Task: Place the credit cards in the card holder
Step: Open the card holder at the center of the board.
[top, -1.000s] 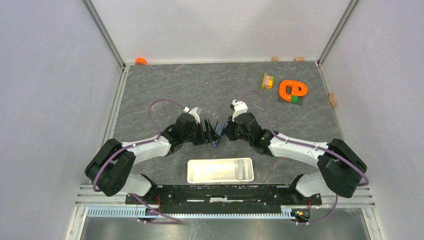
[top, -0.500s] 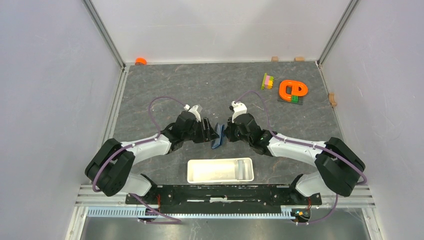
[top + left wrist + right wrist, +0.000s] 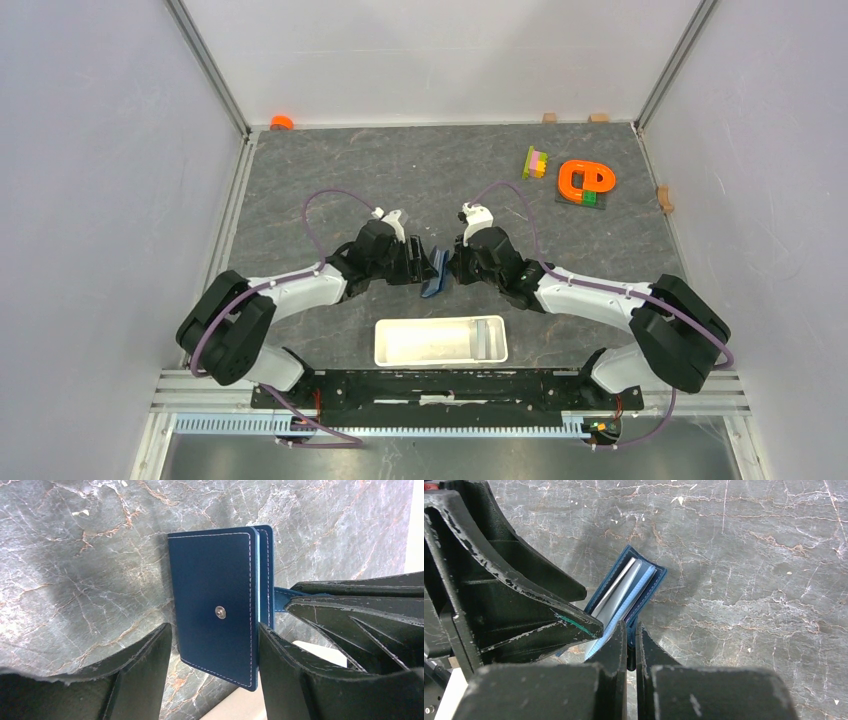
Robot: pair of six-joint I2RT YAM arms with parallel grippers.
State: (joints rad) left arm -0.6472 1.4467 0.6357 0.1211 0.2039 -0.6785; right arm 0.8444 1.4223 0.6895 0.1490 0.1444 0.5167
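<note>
Top external view first: where is the card holder?

Mid-table, between the two wrists and just beyond the white tray. From above it is a narrow navy sliver, tilted up on edge.

Is it shut?

No. The right wrist view looks into its fold. The covers splay in a V with pale blue lining, and a silver-grey credit card stands inside, edge toward the camera.

Who holds it?

The right gripper is pinched almost closed on a thin strip of the holder. In the left wrist view its fingers clamp the small blue tab that juts from the holder's side.

And the left gripper?

Its fingers are spread wide, one tip at each long edge of the outer cover, whose snap stud faces that camera. I cannot tell whether the pads press the edges or only flank them.

Does the holder touch the table?

I cannot tell. A soft shadow falls on the grey marbled top beside it.

Any other cards?

A second credit card, flat and grey, lies in the right end of the tray.

Farther out?

An orange ring piece and a stack of coloured blocks sit at the far right. An orange cap is at the far-left corner, and small wooden blocks line the back edge.
</note>
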